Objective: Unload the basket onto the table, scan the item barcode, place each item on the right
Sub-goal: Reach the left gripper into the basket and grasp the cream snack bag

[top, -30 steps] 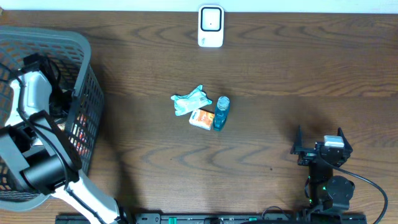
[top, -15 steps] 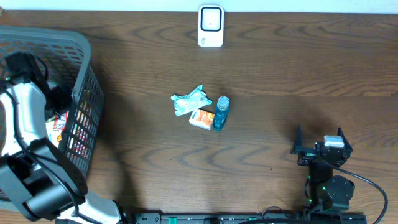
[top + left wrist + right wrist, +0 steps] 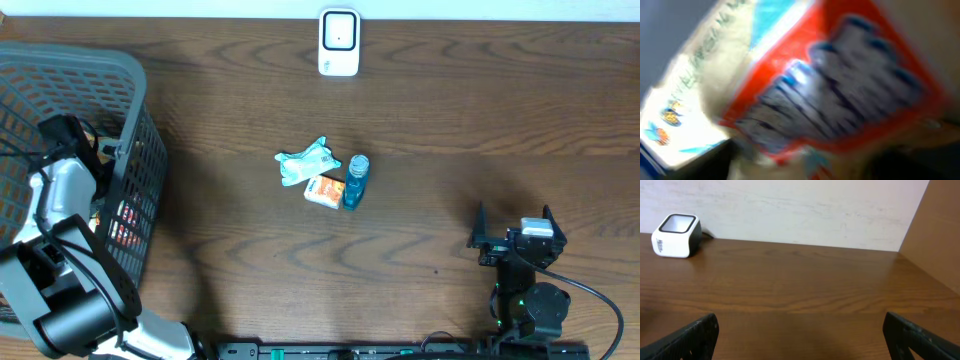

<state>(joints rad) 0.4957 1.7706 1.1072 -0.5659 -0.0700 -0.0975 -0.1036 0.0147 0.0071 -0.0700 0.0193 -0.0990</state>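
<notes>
place: shop checkout mock-up | cues: barcode scanner (image 3: 339,42), shopping basket (image 3: 70,52), packaged goods (image 3: 324,190) on wooden table (image 3: 480,110)

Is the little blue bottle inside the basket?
No, the blue bottle lies on the table beside an orange box, apart from the basket.

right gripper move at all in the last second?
No. The right gripper sits in the same spot in the overhead view, just as far below and right of the scanner, jaws open.

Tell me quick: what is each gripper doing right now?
Left gripper: down in the basket, a blurred packet fills its camera; cannot tell if open or gripping.
Right gripper: open, empty.
</notes>
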